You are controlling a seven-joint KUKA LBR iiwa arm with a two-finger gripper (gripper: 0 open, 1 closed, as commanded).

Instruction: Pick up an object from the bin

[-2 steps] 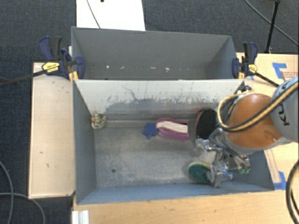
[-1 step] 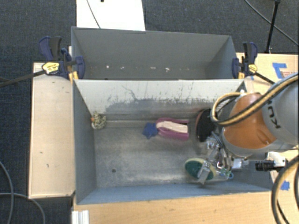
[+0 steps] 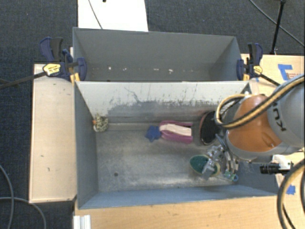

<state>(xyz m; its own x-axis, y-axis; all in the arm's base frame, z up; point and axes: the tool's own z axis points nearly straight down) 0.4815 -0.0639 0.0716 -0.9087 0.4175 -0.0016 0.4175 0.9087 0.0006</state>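
Grey metal bin [image 3: 138, 168] holds, near its lower right corner, a small teal rounded object [image 3: 197, 163] just beside your gripper [image 3: 218, 168]; it's likely light and smooth, so grip across its middle, though you cannot tell how far the jaws are parted.

A dark teal piece [image 3: 197, 163], rounded like a small cap, lies low on the floor of the bin [image 3: 143, 173]. It is close to the bin's front wall and toward its right end. Its right edge is hidden, so its full shape cannot be told.
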